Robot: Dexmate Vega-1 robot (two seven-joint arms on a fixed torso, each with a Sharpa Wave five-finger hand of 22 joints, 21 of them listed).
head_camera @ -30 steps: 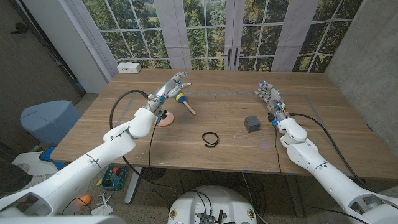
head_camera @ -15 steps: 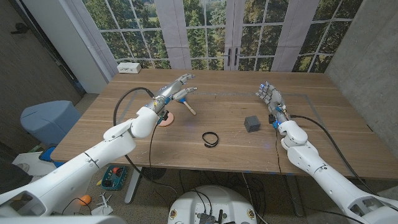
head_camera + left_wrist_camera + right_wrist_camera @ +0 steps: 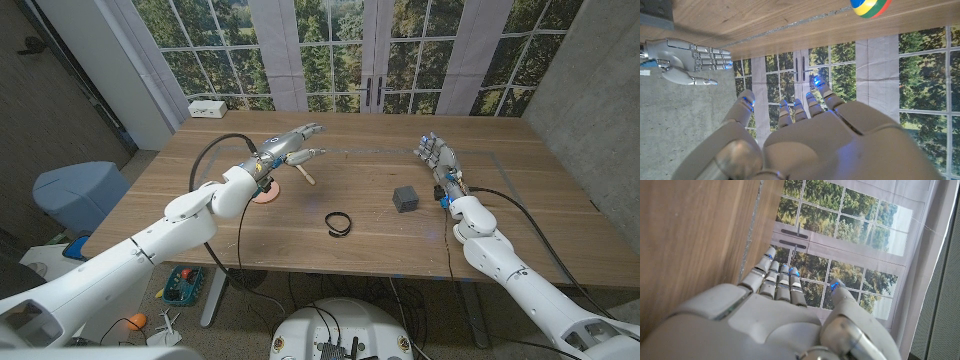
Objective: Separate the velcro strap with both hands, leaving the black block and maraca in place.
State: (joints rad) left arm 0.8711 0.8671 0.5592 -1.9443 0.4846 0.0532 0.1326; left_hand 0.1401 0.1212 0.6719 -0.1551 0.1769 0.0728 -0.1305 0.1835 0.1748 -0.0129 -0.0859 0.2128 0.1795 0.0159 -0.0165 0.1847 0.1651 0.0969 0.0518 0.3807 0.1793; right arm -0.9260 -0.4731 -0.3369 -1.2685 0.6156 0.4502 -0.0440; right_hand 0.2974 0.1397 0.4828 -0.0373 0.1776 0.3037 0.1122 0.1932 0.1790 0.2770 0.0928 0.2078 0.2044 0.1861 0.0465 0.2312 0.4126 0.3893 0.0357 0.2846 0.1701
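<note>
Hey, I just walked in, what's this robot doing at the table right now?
Nothing is being handled yet. The black velcro strap loop lies untouched near the middle of the wooden table. The left hand hovers open above the wooden-handled maraca, and the right hand is raised open beyond the small black block. Both hands hold nothing, so separating the strap has not started.

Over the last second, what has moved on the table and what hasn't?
The left hand has swung toward the table's middle, above the maraca, fingers apart and holding nothing. The right hand has barely shifted, also open. The velcro strap, black block and maraca lie where they were; nothing was gripped or released.
</note>
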